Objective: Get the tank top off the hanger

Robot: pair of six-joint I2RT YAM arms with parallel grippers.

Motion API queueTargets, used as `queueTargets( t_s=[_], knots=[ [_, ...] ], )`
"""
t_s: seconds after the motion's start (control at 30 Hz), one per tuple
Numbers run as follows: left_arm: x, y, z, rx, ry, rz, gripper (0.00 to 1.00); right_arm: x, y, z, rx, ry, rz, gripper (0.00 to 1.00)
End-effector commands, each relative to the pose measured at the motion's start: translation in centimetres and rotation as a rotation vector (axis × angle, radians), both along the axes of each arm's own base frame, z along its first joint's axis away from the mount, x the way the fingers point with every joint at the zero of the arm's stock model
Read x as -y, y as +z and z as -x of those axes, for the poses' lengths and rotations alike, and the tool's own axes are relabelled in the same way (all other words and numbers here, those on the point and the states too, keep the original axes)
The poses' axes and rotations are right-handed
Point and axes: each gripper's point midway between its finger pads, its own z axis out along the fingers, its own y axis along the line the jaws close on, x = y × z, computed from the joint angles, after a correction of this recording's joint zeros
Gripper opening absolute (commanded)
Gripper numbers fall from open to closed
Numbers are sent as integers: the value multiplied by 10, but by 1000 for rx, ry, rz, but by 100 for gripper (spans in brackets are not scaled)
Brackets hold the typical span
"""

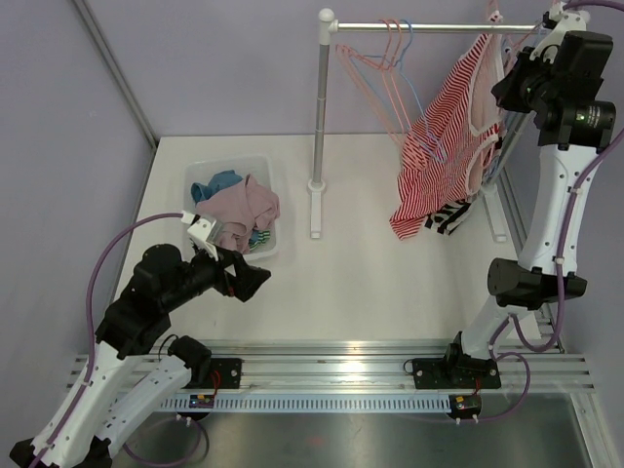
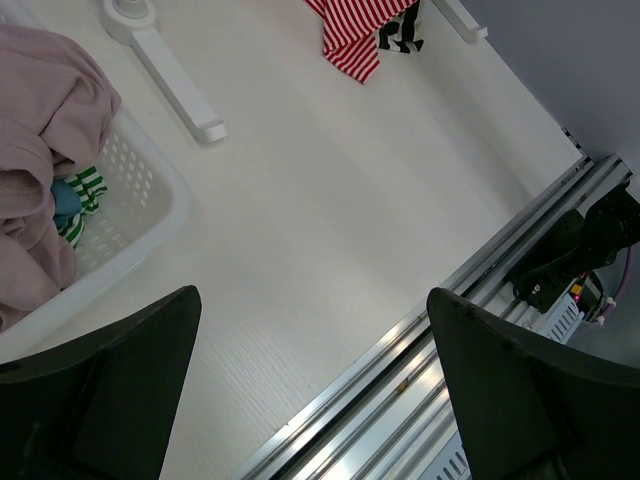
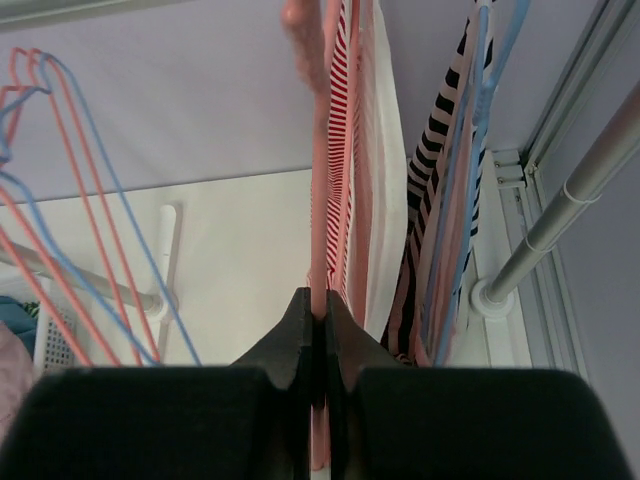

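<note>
The red-and-white striped tank top [image 1: 444,136] hangs on a pink hanger [image 3: 318,180] at the right end of the rail [image 1: 429,26]. It shows edge-on in the right wrist view [image 3: 345,150], and its hem shows in the left wrist view [image 2: 355,35]. My right gripper [image 1: 515,76] is up beside the tank top's top; in its own view the right gripper [image 3: 320,305] has its jaws shut on the pink hanger's lower part. My left gripper [image 1: 252,281] is open and empty, well above the table near the basket, with the left gripper [image 2: 315,340] holding nothing in its own view.
A black-and-white striped garment [image 1: 448,216] hangs on a blue hanger behind the tank top [image 3: 432,180]. Empty pink and blue hangers [image 1: 385,73] hang mid-rail. The rack post [image 1: 319,107] stands mid-table. A white basket [image 1: 276,229] of clothes sits at the left, and also shows in the left wrist view [image 2: 140,200].
</note>
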Motion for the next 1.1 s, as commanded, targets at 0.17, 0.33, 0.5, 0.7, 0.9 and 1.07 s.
queueTargets(
  t_s=[0.17,0.33,0.5,0.7,0.9,1.07],
  knots=[
    [-6,56,-17,90,95,53,99,-31,20,92,-2,59,-68,0],
    [-9,118,-28,173,141,78,99,-50,2,146,-12,110,-47,0],
    [2,161,-38,211,136,97,99,-71,-20,207,-50,156,-40,0],
    [43,212,-46,314,47,134,99,-94,-38,283,-58,276,-41,0],
    [89,239,-29,442,-46,133,99,-114,-18,331,7,418,-69,0],
    [147,254,-8,551,-141,151,99,-133,-8,355,46,573,-101,0]
  ],
)
